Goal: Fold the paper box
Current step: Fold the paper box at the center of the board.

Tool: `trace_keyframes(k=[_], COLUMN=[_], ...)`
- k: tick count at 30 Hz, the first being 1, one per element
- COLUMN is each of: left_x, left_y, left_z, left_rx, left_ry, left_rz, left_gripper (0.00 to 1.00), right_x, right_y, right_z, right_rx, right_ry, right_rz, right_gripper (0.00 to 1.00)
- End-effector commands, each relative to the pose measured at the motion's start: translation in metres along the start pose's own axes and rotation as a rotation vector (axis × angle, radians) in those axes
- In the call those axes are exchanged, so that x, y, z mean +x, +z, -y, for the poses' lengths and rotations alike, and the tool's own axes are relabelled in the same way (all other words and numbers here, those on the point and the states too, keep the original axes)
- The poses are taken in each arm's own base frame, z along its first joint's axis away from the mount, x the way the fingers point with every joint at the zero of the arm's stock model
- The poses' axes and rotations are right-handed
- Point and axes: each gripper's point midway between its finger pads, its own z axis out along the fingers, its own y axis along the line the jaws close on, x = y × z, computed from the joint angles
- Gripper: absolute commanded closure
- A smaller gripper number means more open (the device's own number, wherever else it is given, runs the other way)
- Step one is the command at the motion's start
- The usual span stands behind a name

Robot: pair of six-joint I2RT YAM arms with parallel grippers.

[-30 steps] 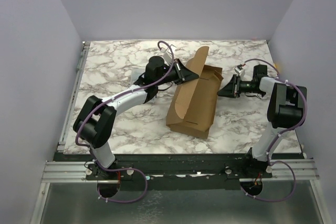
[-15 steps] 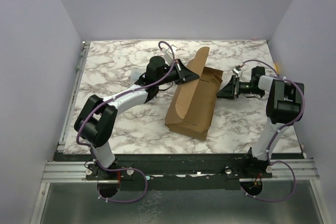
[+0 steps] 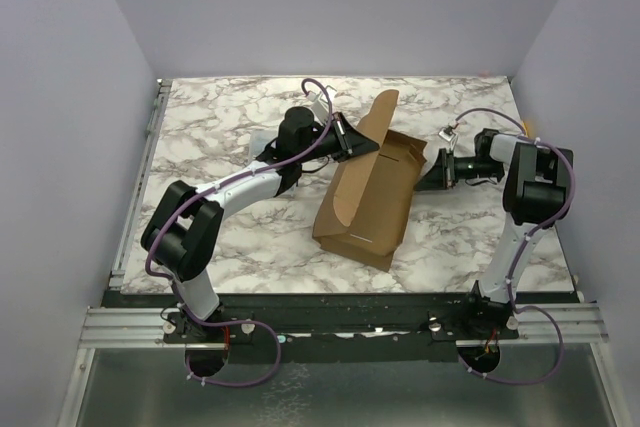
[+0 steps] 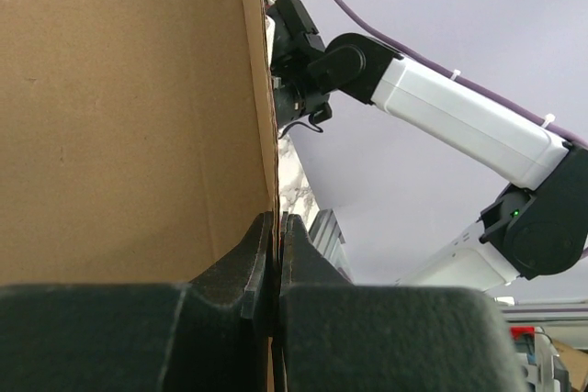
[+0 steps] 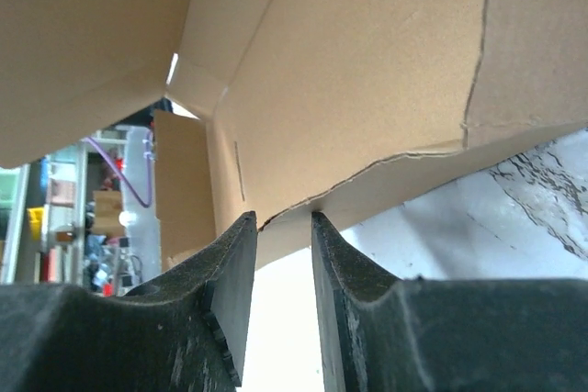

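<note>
Paper box lies mid-tabletop, half-formed, long axis running near to far, slightly skewed. Left fingers are clenched on the edge of the raised flap at the box's far left. Right fingers are parted by a narrow gap and grasp nothing. The box's right wall edge sits just at their tips, toward the left arm. The right arm is nearer that wall, so the next move is probably a nip or inward push there.
</note>
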Motion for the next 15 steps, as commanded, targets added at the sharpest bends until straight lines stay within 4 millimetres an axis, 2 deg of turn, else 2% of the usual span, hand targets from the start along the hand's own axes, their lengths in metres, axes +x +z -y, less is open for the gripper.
trace_keyframes(k=[1, 7, 15], left_x=[0.0032, 0.0014, 0.0019], left_y=[-0.0002, 0.0009, -0.0004], left_z=[0.0073, 0.0106, 0.0104], left_rx=[0.032, 0.037, 0.033], left_ry=[0.014, 0.019, 0.020], left_rz=[-0.033, -0.034, -0.035], left_gripper=[1.00, 1.00, 1.00], right_x=[0.0046, 0.0039, -0.0047], right_y=[-0.0063, -0.0076, -0.0088], right_z=[0.0050, 0.0094, 0.0017], right_rx=[0.082, 0.103, 0.047], right_ry=[-0.144, -0.221, -0.434], right_rz=[-0.042, -0.048, -0.041], right_gripper=[0.66, 0.65, 0.54])
